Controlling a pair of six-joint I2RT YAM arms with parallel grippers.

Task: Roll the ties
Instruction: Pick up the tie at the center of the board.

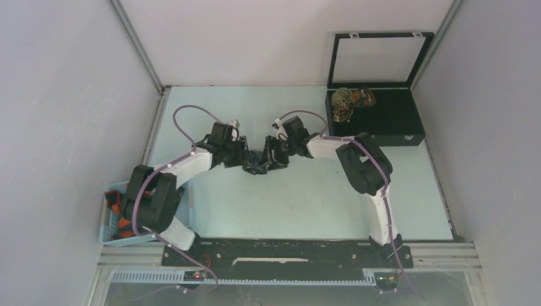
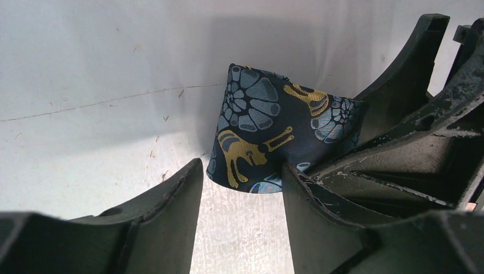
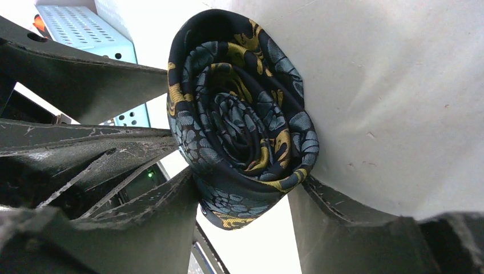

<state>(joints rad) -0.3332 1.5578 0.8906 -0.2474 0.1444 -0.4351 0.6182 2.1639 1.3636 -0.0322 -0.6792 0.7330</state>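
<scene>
Two arms meet at the rolled tie (image 3: 240,114) mid-table: the right gripper (image 3: 245,188) clamps its sides, the left gripper (image 2: 242,171) straddles its edge, grip unclear. Table (image 1: 300,204) surface shows on every side

Found no legible text, label, brand, number or sign in any of the three views; made out only woven motifs on the navy tie (image 3: 240,108) (yellow and pale blue figures, not letters).
</scene>
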